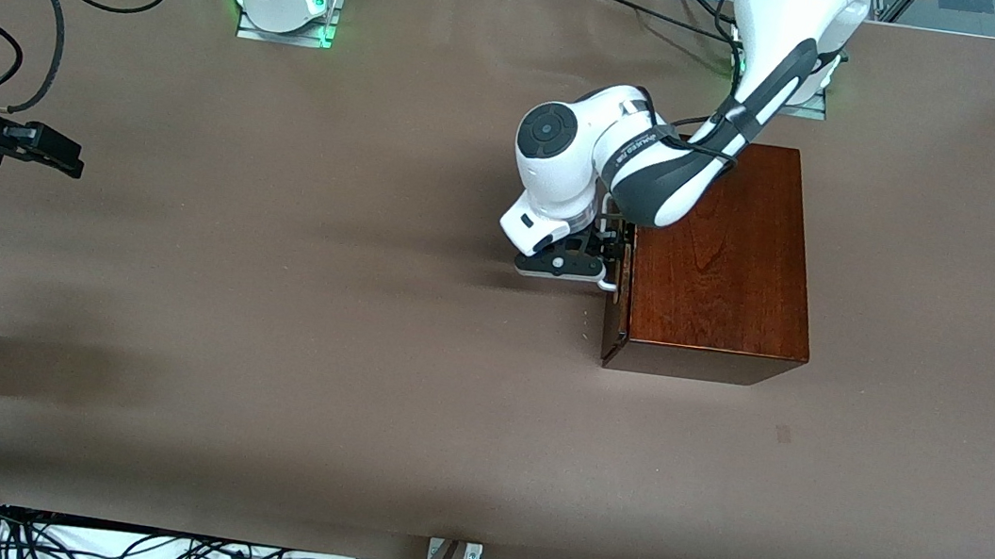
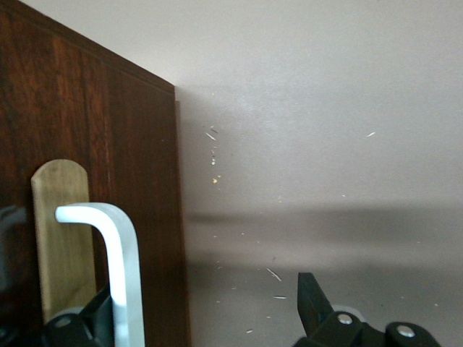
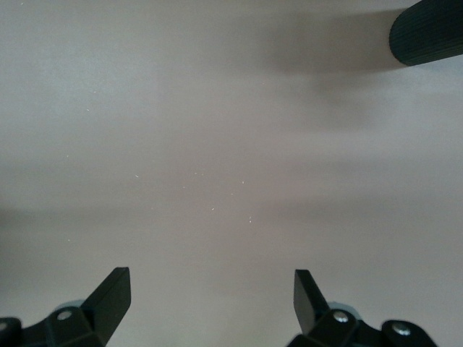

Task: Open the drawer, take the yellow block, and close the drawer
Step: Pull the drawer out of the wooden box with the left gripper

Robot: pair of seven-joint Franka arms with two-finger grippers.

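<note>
Front view shows the glossy dark mahogany wooden box point(image 1: 724, 250) with its dark reddish-brown drawer front point(image 1: 613, 327) flush and shut, so the small yellow block is out of sight, presumably inside. Against that front sits the left gripper point(image 1: 612, 254), jaws spread wide with one black finger point(image 2: 98, 311) tucked beside the white U-shaped bar handle point(image 2: 119, 253), apparently positioned to close on it and pull. Over bare brown table point(image 1: 315, 295) at its own end, the right gripper point(image 3: 211, 300) waits, also wide and empty.
</note>
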